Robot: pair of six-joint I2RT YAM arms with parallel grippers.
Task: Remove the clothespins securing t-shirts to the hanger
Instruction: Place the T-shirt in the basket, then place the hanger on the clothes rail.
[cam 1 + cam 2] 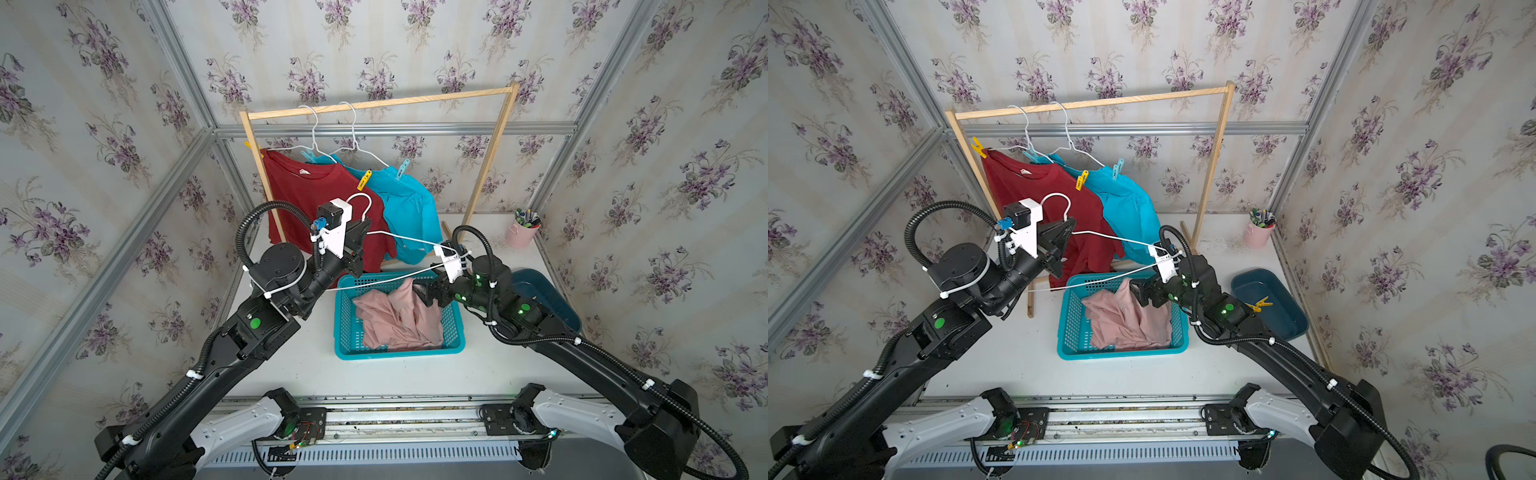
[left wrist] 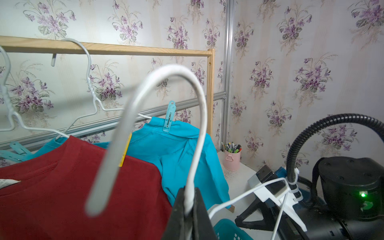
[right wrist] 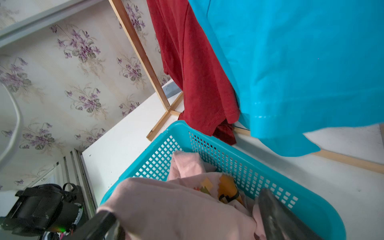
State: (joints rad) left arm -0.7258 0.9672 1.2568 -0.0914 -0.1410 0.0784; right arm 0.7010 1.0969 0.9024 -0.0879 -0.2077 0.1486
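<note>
Fingers of left gripper (image 2: 190, 197) clamped a white hanger (image 2: 203, 108), half hiding a yellow clothespin (image 2: 126, 149); right gripper (image 3: 187, 216) gaped over the pink shirt (image 1: 395, 320).

walls: pale striped wallpaper (image 1: 415, 50) with purple flowers | frame: silver metal beams (image 1: 457, 129) at corners | furniture: white table (image 1: 316, 374), wooden rack (image 1: 374, 103) at back | light: even

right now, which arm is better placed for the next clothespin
Likely right: the right fingers stand open over the dusty pink cloth t-shirt in the turquoise plastic basket; the left fingers are clamped on a bare white wire hanger.
</note>
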